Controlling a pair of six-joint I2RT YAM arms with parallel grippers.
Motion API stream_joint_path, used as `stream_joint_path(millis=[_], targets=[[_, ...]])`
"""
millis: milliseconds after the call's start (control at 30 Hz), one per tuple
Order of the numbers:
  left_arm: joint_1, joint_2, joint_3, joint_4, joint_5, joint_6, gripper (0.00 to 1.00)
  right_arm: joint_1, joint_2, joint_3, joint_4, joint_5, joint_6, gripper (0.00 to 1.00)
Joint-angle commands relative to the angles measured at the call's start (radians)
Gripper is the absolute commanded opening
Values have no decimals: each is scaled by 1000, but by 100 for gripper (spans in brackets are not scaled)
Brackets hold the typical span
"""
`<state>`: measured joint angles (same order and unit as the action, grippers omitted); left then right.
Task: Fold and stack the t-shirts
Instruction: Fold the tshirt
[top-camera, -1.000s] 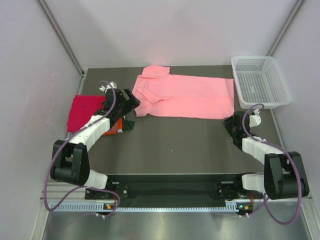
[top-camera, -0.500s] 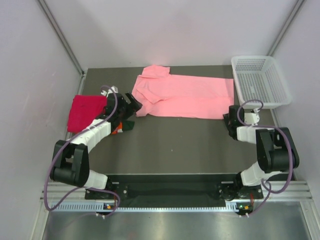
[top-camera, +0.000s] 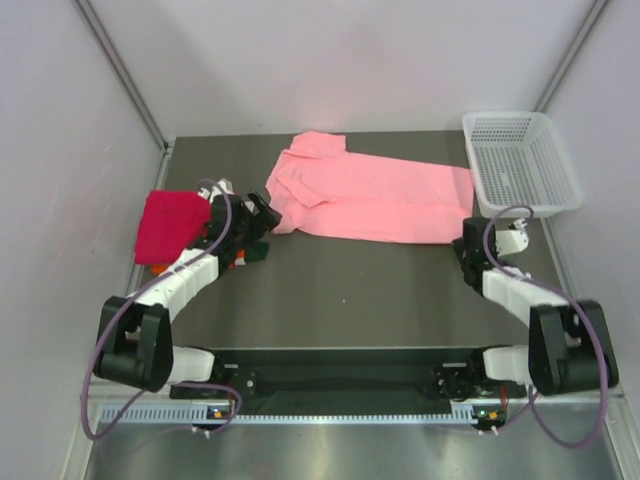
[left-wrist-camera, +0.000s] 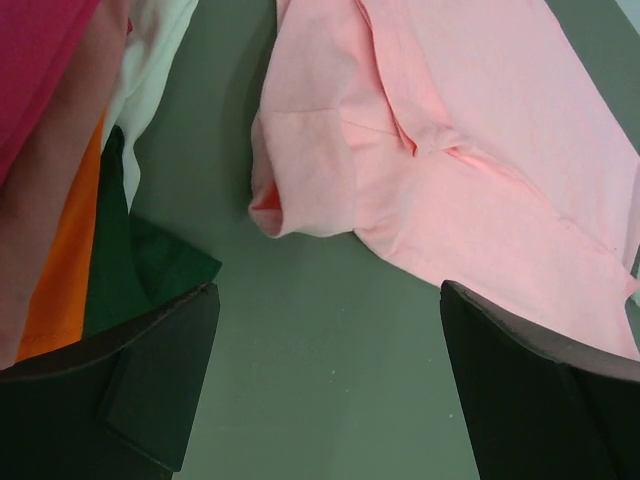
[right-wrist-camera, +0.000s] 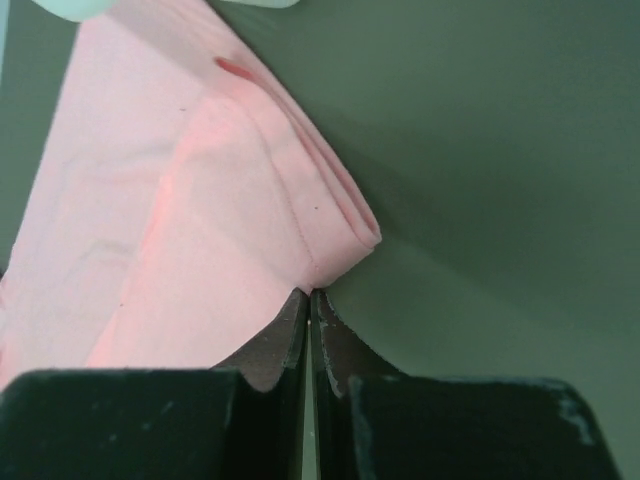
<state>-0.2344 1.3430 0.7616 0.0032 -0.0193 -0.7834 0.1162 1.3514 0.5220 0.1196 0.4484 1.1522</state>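
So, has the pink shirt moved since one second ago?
Yes. The pink shirt slid slightly right, its hem now closer to the white basket.

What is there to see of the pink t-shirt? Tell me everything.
The pink t-shirt is soft, light salmon cloth, spread flat and sideways on the dark table, toward its far side. Shoulders and short sleeves lie left, the hem right, close to the white basket. It is lightly creased, with the near sleeve curled under. The right gripper is shut on its near right hem corner.
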Motion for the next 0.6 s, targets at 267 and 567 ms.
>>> stream_joint_path(millis=[267,567], targets=[[-75,-77,-103,67,-27,-33,83,-16,-448,-238,-149,90,-147,0],[-161,47,-33,84,-133,-16,64,-21,-430,-264,-92,59,-170,0]])
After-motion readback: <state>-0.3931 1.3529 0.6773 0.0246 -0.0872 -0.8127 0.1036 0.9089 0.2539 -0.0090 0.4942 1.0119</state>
